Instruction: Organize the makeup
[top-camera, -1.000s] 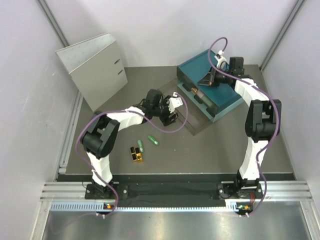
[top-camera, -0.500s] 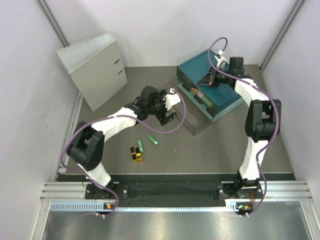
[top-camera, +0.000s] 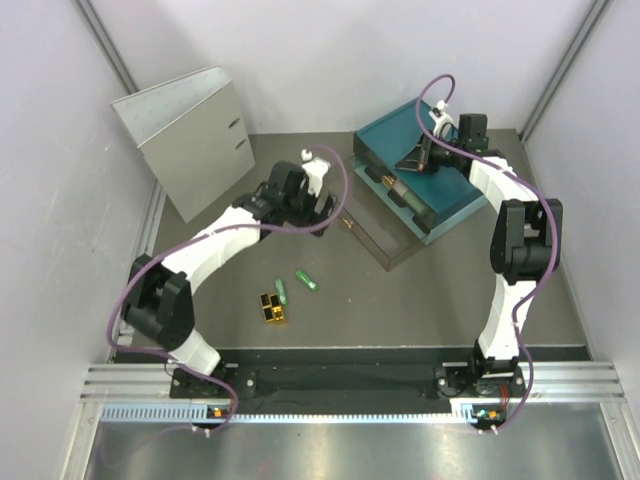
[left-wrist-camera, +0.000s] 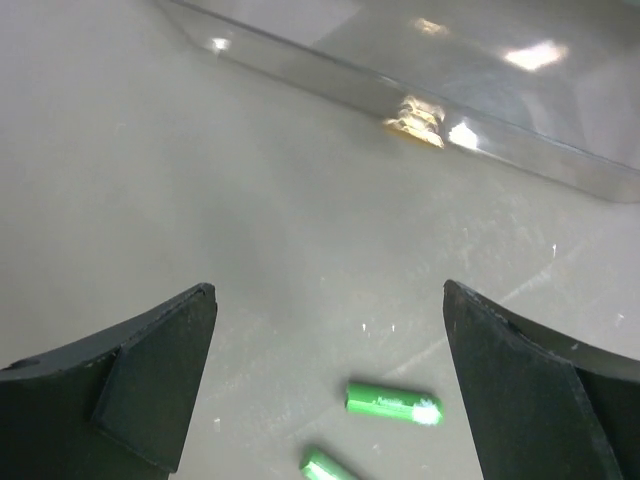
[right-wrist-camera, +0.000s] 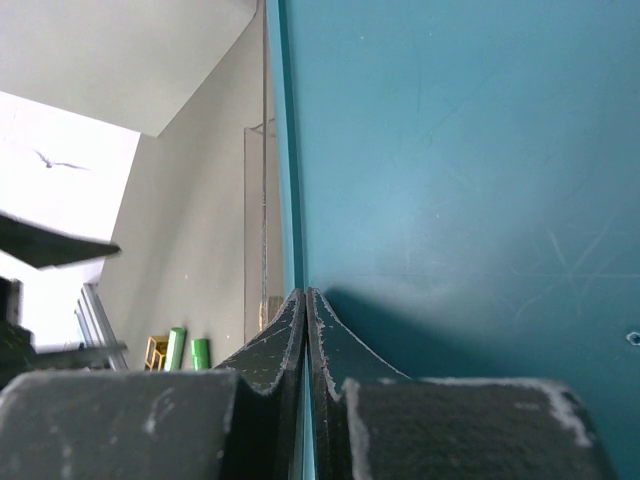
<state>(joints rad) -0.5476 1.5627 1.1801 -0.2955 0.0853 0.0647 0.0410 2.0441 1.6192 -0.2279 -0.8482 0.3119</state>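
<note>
Two green tubes (top-camera: 307, 282) (top-camera: 282, 291) and a gold-and-black block (top-camera: 272, 307) lie on the table in front of the left arm. The left wrist view has one green tube (left-wrist-camera: 393, 403) whole and the second (left-wrist-camera: 325, 467) cut off at the bottom edge. A small gold piece (top-camera: 347, 222) lies at the left end of the clear box (top-camera: 385, 238); it also glints through the box wall as a gold blur (left-wrist-camera: 415, 117). My left gripper (top-camera: 318, 212) hangs open and empty beside that box. My right gripper (right-wrist-camera: 305, 292) is shut and empty, resting on the teal drawer box (top-camera: 440, 195).
A grey drawer cabinet (top-camera: 185, 140) stands at the back left. The clear box wall (left-wrist-camera: 420, 85) runs across the top of the left wrist view. From the right wrist, the green tubes (right-wrist-camera: 188, 350) and the gold block (right-wrist-camera: 155, 350) show far below the teal top (right-wrist-camera: 450, 150).
My left gripper has opened wide and drawn back to the left, off the clear box. The small gold piece now shows at the box's left end. The right arm has not moved.
</note>
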